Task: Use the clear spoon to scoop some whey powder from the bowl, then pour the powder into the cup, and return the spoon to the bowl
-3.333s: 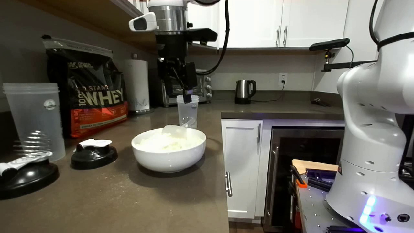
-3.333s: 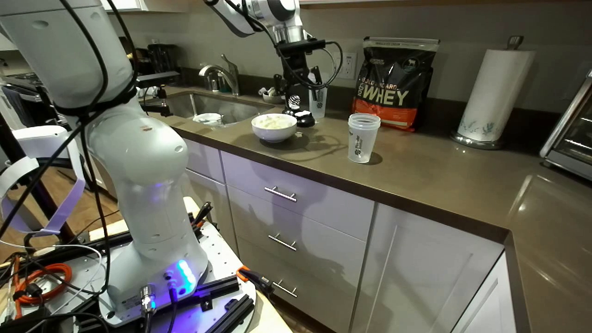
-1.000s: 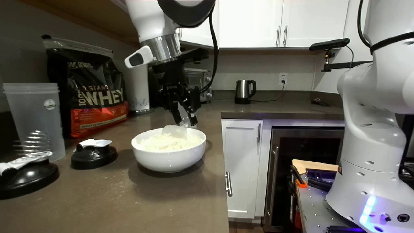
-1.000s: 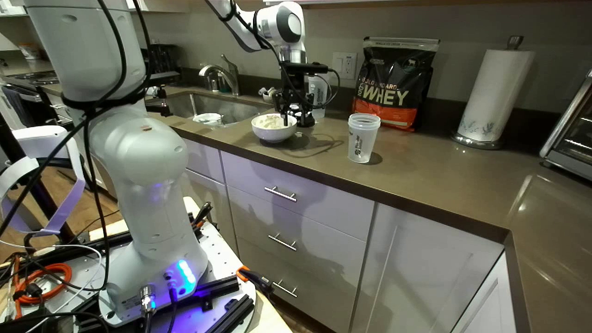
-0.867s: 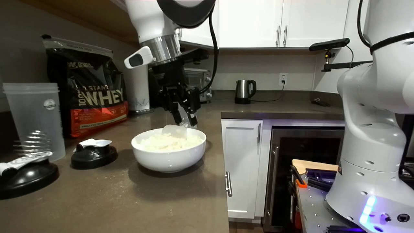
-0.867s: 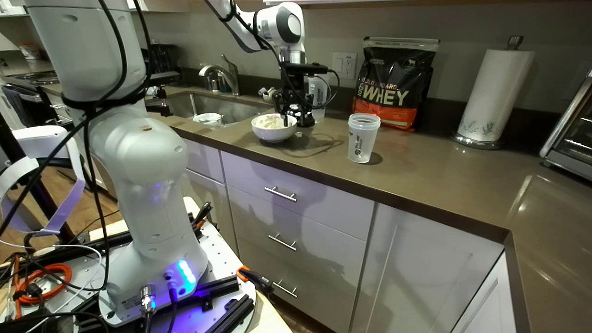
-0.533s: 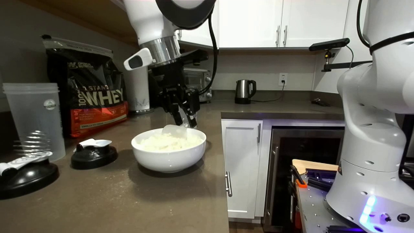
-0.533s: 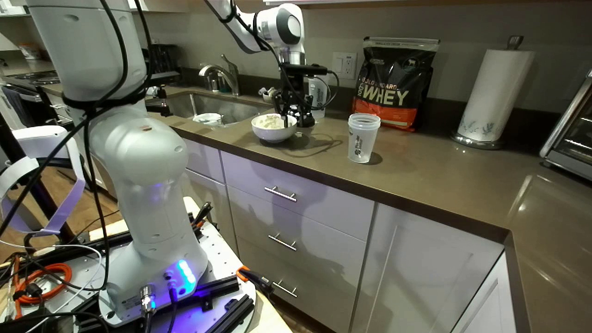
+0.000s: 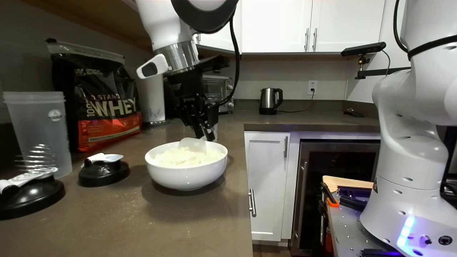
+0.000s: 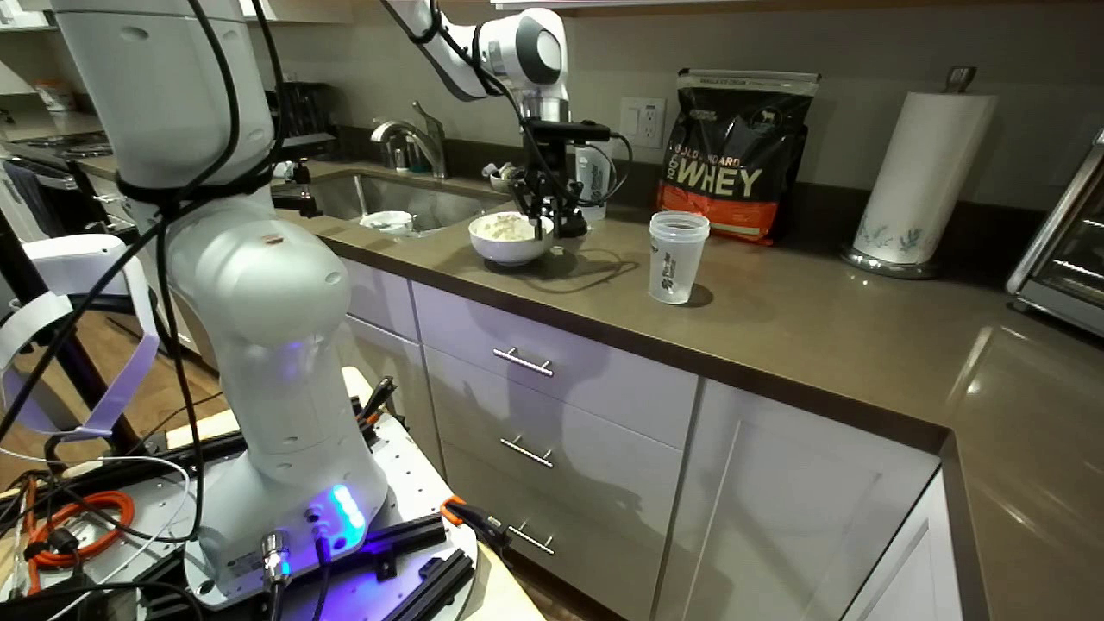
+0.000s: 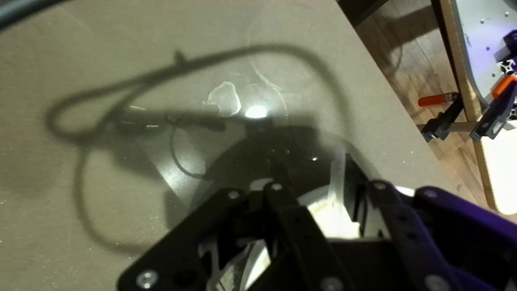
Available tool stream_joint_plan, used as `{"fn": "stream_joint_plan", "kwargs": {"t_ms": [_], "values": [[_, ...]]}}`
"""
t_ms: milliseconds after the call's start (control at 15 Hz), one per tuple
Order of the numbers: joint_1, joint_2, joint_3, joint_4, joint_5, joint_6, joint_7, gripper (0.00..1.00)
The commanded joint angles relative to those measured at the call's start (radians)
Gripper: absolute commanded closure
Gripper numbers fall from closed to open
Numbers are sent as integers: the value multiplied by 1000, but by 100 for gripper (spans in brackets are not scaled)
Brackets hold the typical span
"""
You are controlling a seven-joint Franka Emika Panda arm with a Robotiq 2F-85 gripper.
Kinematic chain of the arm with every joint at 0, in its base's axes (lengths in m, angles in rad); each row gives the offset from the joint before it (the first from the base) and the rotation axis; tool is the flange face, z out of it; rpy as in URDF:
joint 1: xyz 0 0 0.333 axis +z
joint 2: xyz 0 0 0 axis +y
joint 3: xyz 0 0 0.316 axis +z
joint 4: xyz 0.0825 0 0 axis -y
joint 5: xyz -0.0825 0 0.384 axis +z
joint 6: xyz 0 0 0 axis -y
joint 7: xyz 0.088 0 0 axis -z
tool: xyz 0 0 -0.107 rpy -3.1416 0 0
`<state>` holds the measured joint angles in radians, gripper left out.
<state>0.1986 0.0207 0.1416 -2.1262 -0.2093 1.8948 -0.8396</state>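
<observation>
The jaws stand spread, slanting down at the rim of the bowl (image 9: 186, 178), on the side toward the cup (image 10: 676, 263). In the wrist view the handle of the clear spoon (image 9: 192, 145) shows in the gap between them, nearer to one side than to the other; whether it touches that nearer side cannot be told. The spoon's scoop lies inside the bowl, on the whey powder (image 9: 178, 159), close to the part of the rim where the jaws are. The powder forms a loose off-white heap, and the bowl rests upright on the worktop (image 10: 828, 336).

The cup stands upright on the same worktop, apart from the bowl; in an exterior view the jaws partly hide it. Near the bowl lie two black lids (image 9: 103, 177), and a taller clear tumbler (image 9: 35, 125) stands just beside them. The black bag (image 9: 103, 84) lettered "WHEY" stands upright in both exterior views, with a paper towel roll (image 10: 923, 185) near it. Farther out are a toaster oven (image 10: 1069, 259), a steel kettle (image 9: 267, 100) on the worktop, and a sink (image 10: 435, 209).
</observation>
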Motion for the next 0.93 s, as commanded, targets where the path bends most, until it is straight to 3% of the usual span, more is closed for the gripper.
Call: {"fn": "stream_joint_plan", "kwargs": {"t_ms": [0, 67, 600, 733, 867], "values": [[-13, 8, 11, 10, 16, 12, -12, 93], [-13, 8, 11, 10, 16, 12, -13, 100], [-11, 2, 17, 13, 9, 7, -15, 99], [-10, 0, 18, 11, 9, 6, -14, 68], [-10, -1, 18, 9, 9, 7, -13, 56]]}}
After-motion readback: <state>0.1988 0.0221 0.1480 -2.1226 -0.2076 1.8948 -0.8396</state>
